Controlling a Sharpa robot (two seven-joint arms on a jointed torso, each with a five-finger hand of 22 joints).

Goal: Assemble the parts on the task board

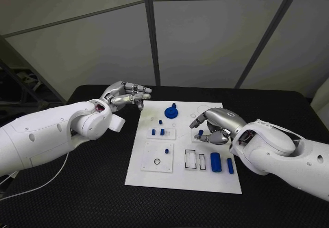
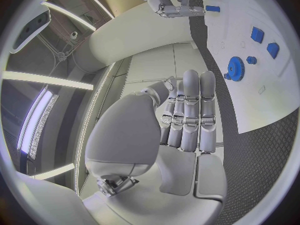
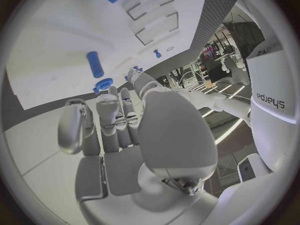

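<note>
Right hand: hovering over the right edge of the task board about midway along it, fingers curling inward; whether a small blue piece at its fingertips is being held cannot be told.

Left hand: hanging off the board's far left corner, above the black table, fingers loosely curled and holding nothing.

Board: lying lengthwise at the table's middle, bare black surface showing along both long edges and the near edge.

Parts: a blue gear sitting near the far edge; two small blue blocks standing on a raised plate left of centre; two blue cylinders lying near the right edge, just beside the right wrist; black-framed slots sitting between the cylinders and a square plate.
</note>
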